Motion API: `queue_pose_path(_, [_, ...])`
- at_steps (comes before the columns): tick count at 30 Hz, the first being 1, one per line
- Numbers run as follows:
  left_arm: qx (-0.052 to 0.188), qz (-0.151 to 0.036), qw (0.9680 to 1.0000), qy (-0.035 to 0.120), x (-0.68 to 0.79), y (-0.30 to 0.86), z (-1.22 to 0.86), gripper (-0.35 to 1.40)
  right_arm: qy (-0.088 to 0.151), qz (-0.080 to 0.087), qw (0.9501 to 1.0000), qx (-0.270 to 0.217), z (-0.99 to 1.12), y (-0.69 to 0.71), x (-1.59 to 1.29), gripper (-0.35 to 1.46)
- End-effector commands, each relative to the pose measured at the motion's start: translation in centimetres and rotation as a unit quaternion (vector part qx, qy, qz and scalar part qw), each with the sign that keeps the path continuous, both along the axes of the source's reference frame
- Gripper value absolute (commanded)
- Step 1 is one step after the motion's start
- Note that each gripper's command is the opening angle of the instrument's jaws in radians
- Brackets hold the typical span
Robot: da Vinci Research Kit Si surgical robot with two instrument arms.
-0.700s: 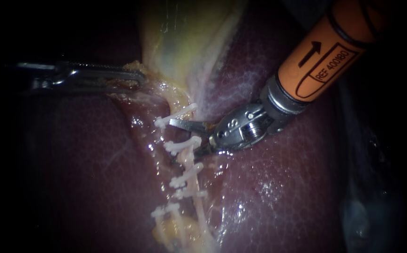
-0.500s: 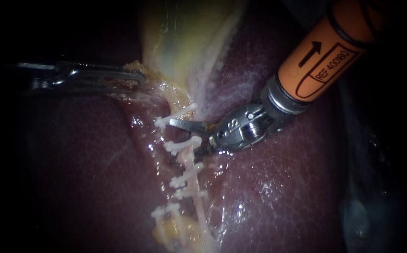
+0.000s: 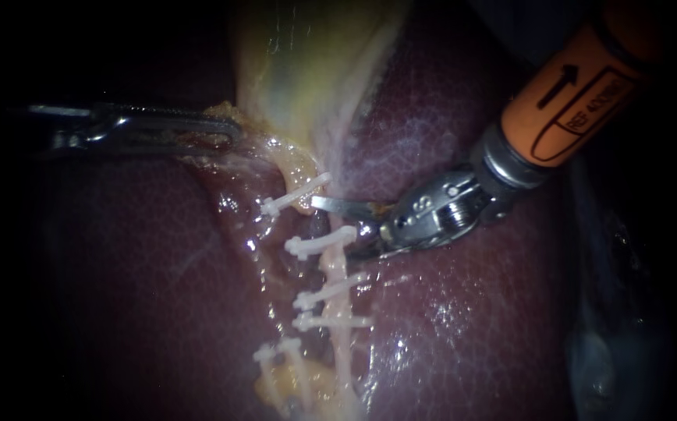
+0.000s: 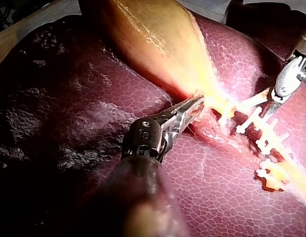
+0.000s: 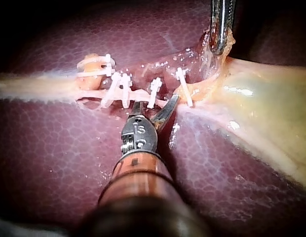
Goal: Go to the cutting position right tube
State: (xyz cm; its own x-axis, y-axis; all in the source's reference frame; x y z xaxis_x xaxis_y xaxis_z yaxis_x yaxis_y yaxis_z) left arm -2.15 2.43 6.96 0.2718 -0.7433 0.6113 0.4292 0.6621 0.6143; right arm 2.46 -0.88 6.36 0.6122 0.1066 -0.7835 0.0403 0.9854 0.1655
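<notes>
Your right instrument [image 3: 337, 224] has drawn back to the right, blades parted and holding nothing, just beside the right tube [image 3: 342, 347] with its clips [image 3: 331, 288]. Far left, your left instrument [image 3: 229, 131] clamps the gallbladder [image 3: 307, 70].

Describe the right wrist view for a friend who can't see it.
The right instrument holds its two small jaws open right at a pale tube crossed by several white clips, lying on dark red liver. Beyond the tube, the left instrument has its jaws shut on the edge of the yellowish gallbladder.
</notes>
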Motion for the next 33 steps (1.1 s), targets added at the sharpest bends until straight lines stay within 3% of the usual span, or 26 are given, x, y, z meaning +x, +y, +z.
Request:
queue_pose_path(1, [0.000, 0.000, 1.0000, 0.000, 0.00, 0.00, 0.00, -0.35, 0.002, -0.001, 1.0000, 0.000, -0.01, 0.01, -0.04, 1.40])
queue_pose_path(8, [0.000, 0.000, 1.0000, 0.000, 0.00, 0.00, 0.00, -0.35, -0.013, -0.013, 0.9995, 0.025, -0.02, 0.01, -0.21, 1.42])
queue_pose_path(11, [0.000, 0.000, 1.0000, 0.000, 0.01, 0.00, 0.00, -0.35, -0.020, -0.005, 0.9974, 0.068, -0.01, 0.00, -0.28, 1.42])
queue_pose_path(13, [0.000, 0.000, 1.0000, 0.000, 0.01, 0.00, 0.00, -0.35, -0.025, 0.009, 0.9933, 0.113, 0.00, 0.01, -0.31, 1.40])
queue_pose_path(17, [0.000, 0.000, 1.0000, 0.000, 0.00, 0.00, 0.00, -0.35, -0.033, 0.044, 0.9734, 0.222, 0.02, 0.00, -0.39, 1.40])
queue_pose_path(19, [0.000, 0.000, 1.0000, 0.000, 0.00, 0.00, 0.00, -0.35, -0.043, 0.064, 0.9491, 0.305, 0.03, -0.03, -0.44, 1.40])
queue_pose_path(20, [0.000, 0.000, 1.0000, 0.000, 0.00, 0.00, 0.00, -0.35, -0.047, 0.070, 0.9415, 0.326, 0.04, -0.05, -0.46, 1.40])
queue_pose_path(25, [0.000, 0.000, 1.0000, 0.000, 0.00, 0.00, 0.00, -0.35, -0.068, 0.072, 0.9039, 0.416, 0.06, -0.10, -0.54, 1.37])
queue_pose_path(27, [0.000, 0.000, 1.0000, 0.000, 0.00, 0.00, 0.00, -0.35, -0.076, 0.068, 0.8947, 0.435, 0.07, -0.12, -0.55, 1.37])
queue_pose_path(30, [0.000, 0.000, 1.0000, 0.000, 0.00, 0.00, 0.00, -0.35, -0.089, 0.071, 0.8766, 0.467, 0.11, -0.18, -0.56, 1.34])
queue_pose_path(33, [0.000, 0.000, 1.0000, 0.000, 0.00, 0.00, 0.00, -0.35, -0.098, 0.072, 0.8634, 0.490, 0.17, -0.23, -0.55, 1.34])
